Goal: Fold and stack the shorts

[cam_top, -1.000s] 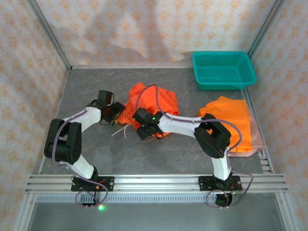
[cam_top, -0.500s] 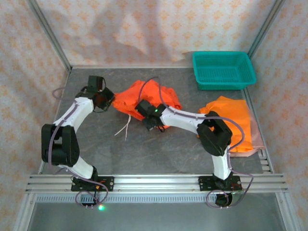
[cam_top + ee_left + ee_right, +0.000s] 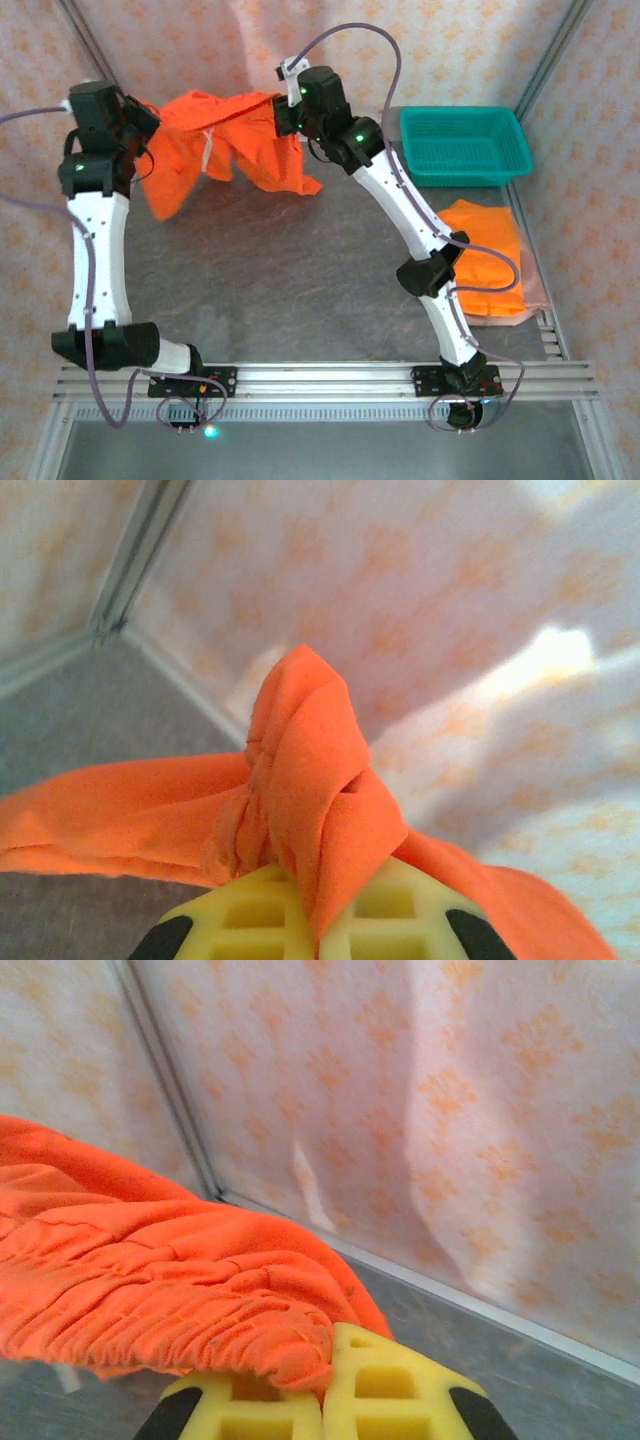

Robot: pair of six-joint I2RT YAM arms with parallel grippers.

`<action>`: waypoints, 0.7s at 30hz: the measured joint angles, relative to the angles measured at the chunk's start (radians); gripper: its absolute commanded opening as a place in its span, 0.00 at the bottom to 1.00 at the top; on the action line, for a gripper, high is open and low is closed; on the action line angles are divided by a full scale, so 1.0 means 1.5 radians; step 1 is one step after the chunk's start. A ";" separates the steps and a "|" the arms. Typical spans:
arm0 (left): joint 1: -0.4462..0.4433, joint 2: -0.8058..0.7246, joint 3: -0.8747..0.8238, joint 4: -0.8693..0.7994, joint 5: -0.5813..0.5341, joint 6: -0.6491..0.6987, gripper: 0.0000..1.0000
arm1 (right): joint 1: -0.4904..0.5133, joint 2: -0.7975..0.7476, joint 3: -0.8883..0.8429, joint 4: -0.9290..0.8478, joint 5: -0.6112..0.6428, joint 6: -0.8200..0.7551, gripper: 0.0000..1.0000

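Orange cloth hangs stretched between your two arms in the upper left of the top view. One pair of orange shorts (image 3: 235,135) is held in the air above the grey tabletop (image 3: 300,290). Its upper edge runs from the left end effector (image 3: 143,118), near the upper left corner, to the right end effector (image 3: 283,115) at top centre. Both end effectors are clamped tight on the cloth. In your left wrist view a bunched fold of orange fabric is pinched between the yellow pads (image 3: 250,920) and rises above them. In your right wrist view the gathered, ribbed waistband lies across the left pad and is nipped at the seam where the two pads meet. A pale drawstring (image 3: 208,142) dangles from the middle of the held shorts. One leg droops at the left below the left end effector, and another droops at the right below the right end effector. Behind the cloth you see the patterned wall (image 3: 200,50). At the right of the top view, a stack of folded shorts (image 3: 490,255) lies flat on the tabletop, orange on top. A dusty pink layer (image 3: 537,290) peeks out along its right and lower edges. The teal basket (image 3: 465,145) sits in the upper right corner, just above that stack and apart from it.
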 measured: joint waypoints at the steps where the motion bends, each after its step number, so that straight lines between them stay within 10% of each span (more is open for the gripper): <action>1: 0.000 -0.017 0.014 0.000 -0.007 0.010 0.00 | -0.005 -0.002 -0.002 0.002 -0.024 0.015 0.00; 10: -0.009 -0.041 0.134 -0.026 -0.053 0.094 0.00 | -0.007 -0.116 -0.242 0.063 -0.215 0.127 0.00; 21: -0.007 0.093 0.315 -0.090 -0.235 0.195 0.00 | 0.210 -0.185 -0.440 0.248 -0.226 0.274 0.00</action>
